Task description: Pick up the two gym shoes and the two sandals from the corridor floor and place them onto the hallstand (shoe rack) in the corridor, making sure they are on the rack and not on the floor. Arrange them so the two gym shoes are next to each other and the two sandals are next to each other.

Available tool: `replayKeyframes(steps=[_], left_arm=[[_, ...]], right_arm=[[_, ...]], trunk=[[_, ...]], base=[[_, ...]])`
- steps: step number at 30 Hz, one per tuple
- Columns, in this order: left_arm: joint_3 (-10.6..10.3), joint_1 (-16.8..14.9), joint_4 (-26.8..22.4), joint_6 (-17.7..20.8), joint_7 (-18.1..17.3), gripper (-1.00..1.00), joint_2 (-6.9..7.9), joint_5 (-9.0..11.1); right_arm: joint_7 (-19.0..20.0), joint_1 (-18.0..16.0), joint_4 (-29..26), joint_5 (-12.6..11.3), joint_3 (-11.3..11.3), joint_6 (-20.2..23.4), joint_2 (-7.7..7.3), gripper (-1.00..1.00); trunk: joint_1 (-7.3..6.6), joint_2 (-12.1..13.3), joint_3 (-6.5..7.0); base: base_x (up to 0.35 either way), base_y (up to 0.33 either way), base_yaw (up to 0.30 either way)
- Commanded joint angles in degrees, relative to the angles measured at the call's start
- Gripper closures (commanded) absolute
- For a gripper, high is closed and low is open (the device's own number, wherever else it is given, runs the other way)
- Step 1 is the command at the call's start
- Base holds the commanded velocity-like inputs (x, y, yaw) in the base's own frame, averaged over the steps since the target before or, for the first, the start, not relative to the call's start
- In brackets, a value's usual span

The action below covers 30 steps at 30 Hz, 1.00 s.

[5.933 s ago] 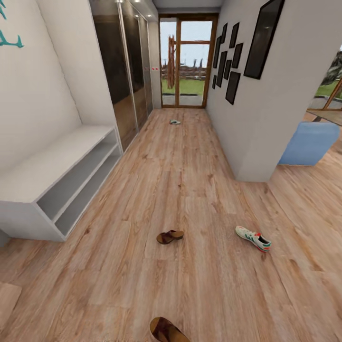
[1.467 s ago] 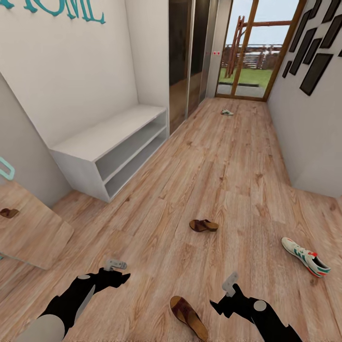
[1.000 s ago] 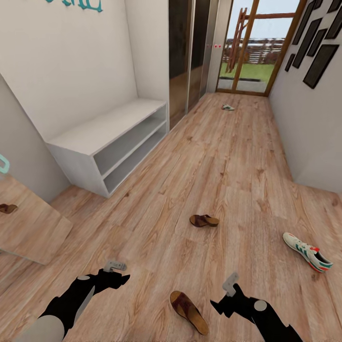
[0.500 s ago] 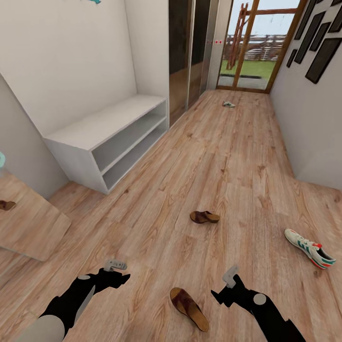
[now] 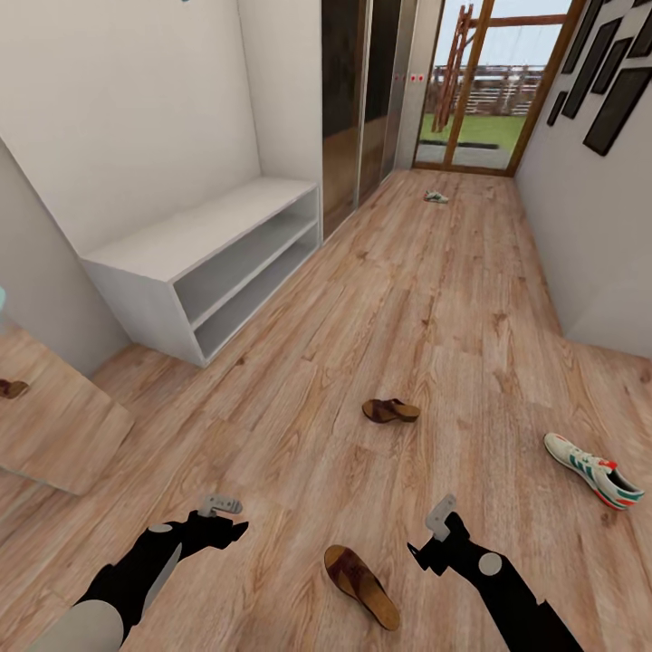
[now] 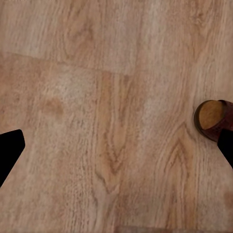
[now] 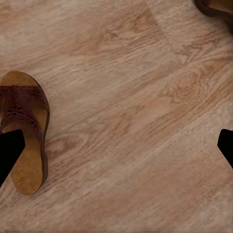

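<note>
Since half a second ago the right pincer [image 5: 441, 522] has lifted slightly; both pincers' fingers spread apart, left pincer [image 5: 220, 504] hovering. The flat brown leather sandal [image 5: 361, 586] at lower centre lies diagonally, its long axis running upper left to lower right.

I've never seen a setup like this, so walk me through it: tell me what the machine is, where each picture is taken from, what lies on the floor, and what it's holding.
This is a simulated wheeled robot with two arms. The head view looks forward and down a corridor: the left gripper and right gripper hang over the wood floor, both open and holding nothing. The other two pictures come from cameras at each wrist, looking down at the planks.

On the floor lie one sandal between the arms, a second sandal farther ahead, a gym shoe to the right, and a small shoe-like thing near the glass door, too far to identify. The white shelf unit by the left wall has nothing on it.
</note>
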Motion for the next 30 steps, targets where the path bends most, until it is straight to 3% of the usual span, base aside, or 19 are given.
replayKeyframes(steps=[1, 30], left_arm=[[-0.09, -0.01, -0.13, 0.23, -0.17, -1.0, 0.03, -0.37], [-0.09, -0.12, -0.11, 0.32, -0.12, -1.0, 0.02, -0.44]], right_arm=[[0.22, -0.01, -0.12, 0.28, 0.03, 0.28, -0.01, -1.0], [0.0, -0.01, -0.18, 0.23, -0.08, 0.35, 0.78, -1.0]], trunk=[[0.22, -0.43, -0.23], [6.59, -12.06, -7.54]], base=[[0.0, 0.0, 0.0], [0.0, 0.0, 0.028]])
